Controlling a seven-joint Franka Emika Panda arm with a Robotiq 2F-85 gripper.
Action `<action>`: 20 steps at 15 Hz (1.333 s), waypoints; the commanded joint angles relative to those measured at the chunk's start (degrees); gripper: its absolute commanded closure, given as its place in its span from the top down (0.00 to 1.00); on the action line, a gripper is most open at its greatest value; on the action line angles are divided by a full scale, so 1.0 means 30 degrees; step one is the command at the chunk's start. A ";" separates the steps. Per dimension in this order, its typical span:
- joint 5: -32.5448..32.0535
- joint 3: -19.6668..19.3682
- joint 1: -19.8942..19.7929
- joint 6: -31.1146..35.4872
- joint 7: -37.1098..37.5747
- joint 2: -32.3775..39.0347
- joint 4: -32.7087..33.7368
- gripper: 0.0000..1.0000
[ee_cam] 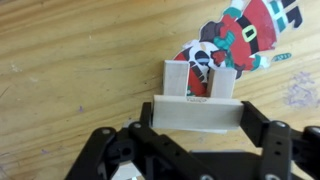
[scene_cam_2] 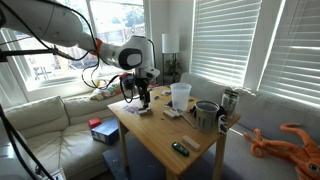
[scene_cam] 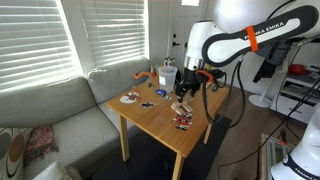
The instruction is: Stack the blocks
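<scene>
In the wrist view my gripper [ee_cam: 195, 114] is shut on a long pale tan wood block [ee_cam: 194, 112], held crosswise between the fingers. Just beyond it two more pale wood blocks [ee_cam: 176, 78] [ee_cam: 226, 83] stand side by side on the wooden table [ee_cam: 70, 70]. The held block sits right at their near edge; I cannot tell whether it touches them. In both exterior views the gripper [scene_cam: 183, 96] [scene_cam_2: 143, 100] is low over the table, and the blocks can be made out just under it.
A flat red, green and white Santa figure [ee_cam: 248, 28] lies just behind the two blocks. A white cup [scene_cam_2: 180, 95], a metal pot [scene_cam_2: 206, 115] and a small dark object [scene_cam_2: 180, 148] stand on the table. A small red-and-dark object [scene_cam: 182, 122] also shows. A sofa [scene_cam: 50, 115] adjoins the table.
</scene>
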 commanded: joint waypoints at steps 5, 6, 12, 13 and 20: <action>-0.0323 -0.0216 -0.0337 0.0011 0.0526 0.0451 0.0801 0.61; -0.0357 -0.0229 -0.0333 0.0048 0.0516 0.0541 0.0892 0.61; -0.0302 -0.0223 -0.0203 -0.0109 0.0542 0.1480 0.1697 0.61; -0.0295 -0.0235 -0.0181 -0.0135 0.0565 0.1632 0.1806 0.61; -0.0019 -0.0246 0.0030 -0.0476 0.0885 0.2275 0.2294 0.61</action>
